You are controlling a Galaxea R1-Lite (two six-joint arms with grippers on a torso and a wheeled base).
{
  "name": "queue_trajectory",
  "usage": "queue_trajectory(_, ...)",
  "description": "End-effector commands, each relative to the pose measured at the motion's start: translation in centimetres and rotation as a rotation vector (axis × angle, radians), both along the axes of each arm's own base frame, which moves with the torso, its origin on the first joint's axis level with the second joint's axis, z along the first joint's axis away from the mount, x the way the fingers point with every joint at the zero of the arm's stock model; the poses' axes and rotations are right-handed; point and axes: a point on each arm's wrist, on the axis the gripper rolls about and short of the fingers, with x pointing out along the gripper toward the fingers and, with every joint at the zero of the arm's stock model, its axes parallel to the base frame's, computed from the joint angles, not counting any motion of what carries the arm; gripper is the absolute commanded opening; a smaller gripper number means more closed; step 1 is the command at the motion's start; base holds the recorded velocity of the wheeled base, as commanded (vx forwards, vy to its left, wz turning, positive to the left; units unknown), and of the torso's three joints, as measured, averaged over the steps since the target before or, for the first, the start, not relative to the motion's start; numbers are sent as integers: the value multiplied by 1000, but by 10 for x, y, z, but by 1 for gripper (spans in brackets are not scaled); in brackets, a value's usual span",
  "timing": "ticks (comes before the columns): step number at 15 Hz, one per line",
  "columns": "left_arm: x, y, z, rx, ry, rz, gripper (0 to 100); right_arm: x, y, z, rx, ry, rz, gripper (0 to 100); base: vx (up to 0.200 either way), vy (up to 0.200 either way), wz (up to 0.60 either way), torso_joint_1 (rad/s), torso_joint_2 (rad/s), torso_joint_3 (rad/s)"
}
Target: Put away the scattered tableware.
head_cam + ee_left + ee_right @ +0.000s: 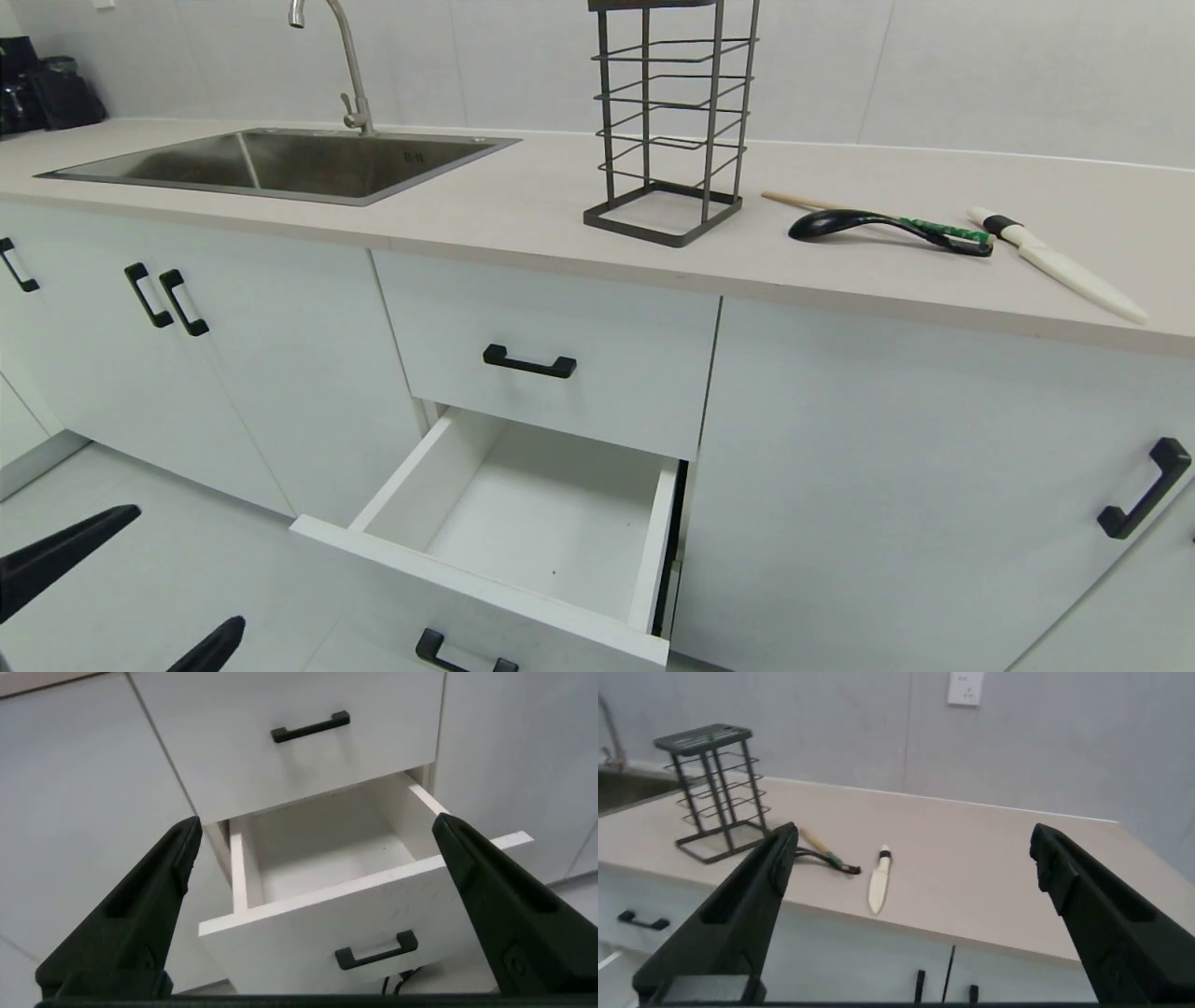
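White knife [1060, 266] and black spoon [840, 224] lie at the right end of the table [523, 215], spoon along the front edge, knife slanting toward it. Right gripper [915, 840], spread wide, faces them and is nearer. Left gripper [315, 826], also wide, faces the open drawer [280, 938].

Black ladle [836, 225] with green-patterned handle, white knife [1074, 273], dark grey wire rack [646, 112], white drawer [551, 523]

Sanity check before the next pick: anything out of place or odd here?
The lower drawer stands pulled open. A black ladle, a white knife and a wooden stick lie loose on the counter beside the wire rack, not stored. Nothing looks spilled or damaged.
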Motion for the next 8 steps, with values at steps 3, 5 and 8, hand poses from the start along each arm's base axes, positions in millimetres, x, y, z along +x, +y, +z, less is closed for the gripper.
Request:
queue_trajectory(3, -35, 5, -10, -21, -98, 49, 100, 0, 0, 0, 0, 1, 0, 0, 0, 0, 0, 0, 0, 0)
queue_trajectory(5, -49, 6, -27, -68, -45, 87, 100, 0, 0, 0, 0, 1, 0, 0, 0, 0, 0, 0, 0, 0)
queue_trajectory(8, -66, 6, -52, -80, -12, 128, 100, 0, 0, 0, 0, 1, 2, 0, 0, 0, 0, 0, 0, 0)
